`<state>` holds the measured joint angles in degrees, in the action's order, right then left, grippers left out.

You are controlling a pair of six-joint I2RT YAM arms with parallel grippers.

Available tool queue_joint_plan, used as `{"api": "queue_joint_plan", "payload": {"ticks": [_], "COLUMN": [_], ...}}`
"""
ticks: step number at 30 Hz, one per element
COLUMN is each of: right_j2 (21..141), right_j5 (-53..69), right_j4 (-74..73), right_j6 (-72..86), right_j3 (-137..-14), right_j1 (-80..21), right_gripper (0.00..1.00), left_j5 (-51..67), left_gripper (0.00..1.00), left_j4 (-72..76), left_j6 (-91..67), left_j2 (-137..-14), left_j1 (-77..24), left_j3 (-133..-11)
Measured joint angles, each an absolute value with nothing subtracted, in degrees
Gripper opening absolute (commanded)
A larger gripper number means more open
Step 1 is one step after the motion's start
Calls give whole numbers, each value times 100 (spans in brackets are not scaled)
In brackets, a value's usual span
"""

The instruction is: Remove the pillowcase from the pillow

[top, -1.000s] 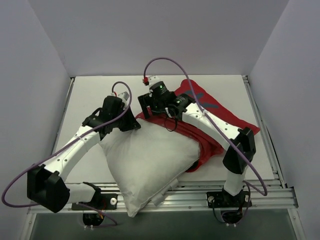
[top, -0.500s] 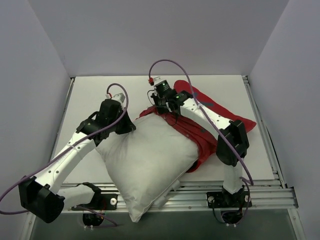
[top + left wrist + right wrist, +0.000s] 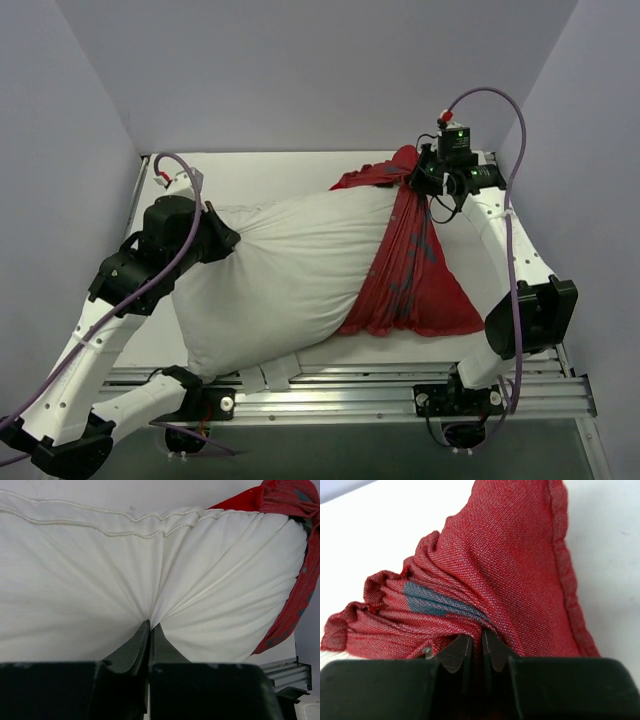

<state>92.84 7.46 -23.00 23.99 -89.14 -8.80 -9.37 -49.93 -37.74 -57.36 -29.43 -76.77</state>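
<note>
Now the case (image 3: 410,285) sits bunched over the right end of the pillow (image 3: 290,265), a red band round it. Its lower hem fans out flat on the table (image 3: 260,175) near the right edge. The pillow lies stretched broadside across the table. Its near edge, with the white tags (image 3: 265,376), hangs over the metal rail (image 3: 380,385).

The left gripper (image 3: 150,626) is pressed together on a pinch of white fabric at the pillow's left end. The right gripper (image 3: 476,639) is pinched on a gathered fold of red cloth at the far right corner.

Open tabletop runs behind the pillow along the far side. There is little room on the right, where the right gripper is up near the side wall (image 3: 570,150).

What a change from a second ago! The pillow lay diagonally then, with a corner pointing at the rail, and both grippers were close together mid-table. They have since pulled wide apart, the case has slid right, and much more white shows.

A purple cable (image 3: 500,110) loops above the right wrist. The right arm's elbow (image 3: 530,315) stands just beside the case's near right corner.
</note>
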Motion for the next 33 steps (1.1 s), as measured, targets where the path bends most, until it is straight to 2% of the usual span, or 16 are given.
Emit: {"api": "queue_joint_plan", "payload": {"ticks": [2, 4, 5, 8, 9, 11, 12, 14, 15, 18, 19, 24, 29, 33], "right_j2": [9129, 9115, 9150, 9279, 9295, 9266, 9203, 8976, 8816, 8189, 7968, 6958, 6318, 6254], "right_j5": [840, 856, 834, 735, 701, 589, 519, 390, 327, 115, 67, 5, 104, 325], "right_j4": [-2222, -2045, -1955, -1717, -1667, -1553, -1468, -1354, -1350, -1310, -1319, -1264, -1188, -843], "right_j6": [2401, 2368, 2331, 2209, 2196, 2163, 2161, 2163, 2169, 2189, 2204, 2338, 2563, 2707], "right_j3": [-8912, -8912, -8912, -8912, -8912, -8884, -8820, -8580, -8420, -7817, -7625, -6606, -5680, -5096], "right_j1": [-921, -1068, -1168, -1461, -1535, -1662, -1728, -1852, -1911, -2134, -2204, -2493, -2738, -2943], "right_gripper": [2, 12, 26, 49, 53, 58, 62, 65, 65, 67, 67, 69, 70, 70], "left_j5": [-996, -1079, -1120, -1262, -1308, -1417, -1468, -1531, -1531, -1391, -1334, -1190, -1219, -1374], "left_gripper": [2, 2, 2, 2, 7, 20, 33, 51, 68, 93, 96, 95, 95, 95], "left_j4": [-5076, -5120, -5094, -4976, -4934, -4838, -4812, -4661, -4598, -4462, -4397, -4272, -4099, -4040], "left_j6": [-3673, -3548, -3476, -3306, -3236, -3094, -3030, -2893, -2849, -2729, -2694, -2744, -3236, -3673], "left_j2": [-5682, -5682, -5688, -5815, -5946, -6278, -6499, -6908, -7059, -7253, -7216, -6687, -5839, -5857], "left_j1": [-2941, -2919, -2895, -2777, -2720, -2602, -2552, -2464, -2445, -2475, -2521, -3100, -4254, -4501], "left_j3": [-7719, -7717, -7684, -7581, -7581, -7627, -7703, -7907, -8025, -8394, -8493, -8442, -7131, -6077]}}
